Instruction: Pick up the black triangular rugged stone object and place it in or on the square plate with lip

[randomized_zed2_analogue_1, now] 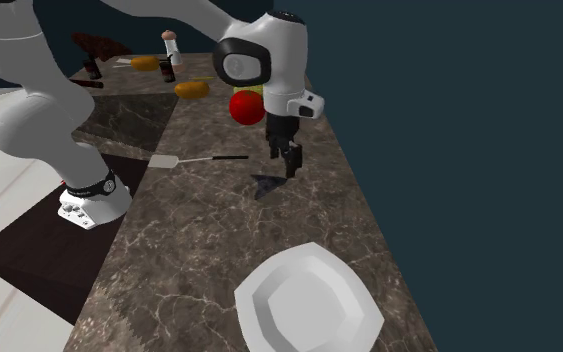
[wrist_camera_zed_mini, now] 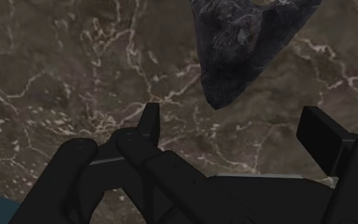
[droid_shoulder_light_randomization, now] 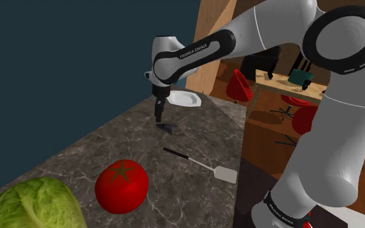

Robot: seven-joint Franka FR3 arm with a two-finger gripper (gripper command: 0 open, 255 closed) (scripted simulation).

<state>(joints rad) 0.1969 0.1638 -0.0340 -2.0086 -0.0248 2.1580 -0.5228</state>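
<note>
The dark, rugged triangular stone [droid_shoulder_light_randomization: 168,128] [randomized_zed2_analogue_1: 267,186] [wrist_camera_zed_mini: 241,44] lies flat on the marbled brown counter [droid_shoulder_light_randomization: 109,139]. My black gripper [droid_shoulder_light_randomization: 159,118] [randomized_zed2_analogue_1: 287,163] [wrist_camera_zed_mini: 233,124] hangs just above and beside it, pointing down. In the wrist view its fingers stand apart and the stone lies on the counter beyond the fingertips, not between them and not touched. The white square plate with a lip [droid_shoulder_light_randomization: 184,98] [randomized_zed2_analogue_1: 307,300] rests on the counter past the stone, near the counter's far end in the shoulder view.
A red tomato [droid_shoulder_light_randomization: 121,186] [randomized_zed2_analogue_1: 246,108], a green cabbage [droid_shoulder_light_randomization: 28,204] and a spatula [droid_shoulder_light_randomization: 200,163] [randomized_zed2_analogue_1: 184,159] lie on the counter towards the stand. A dark blue wall [droid_shoulder_light_randomization: 58,52] runs along one side. The other side drops to a floor with red chairs [droid_shoulder_light_randomization: 240,85].
</note>
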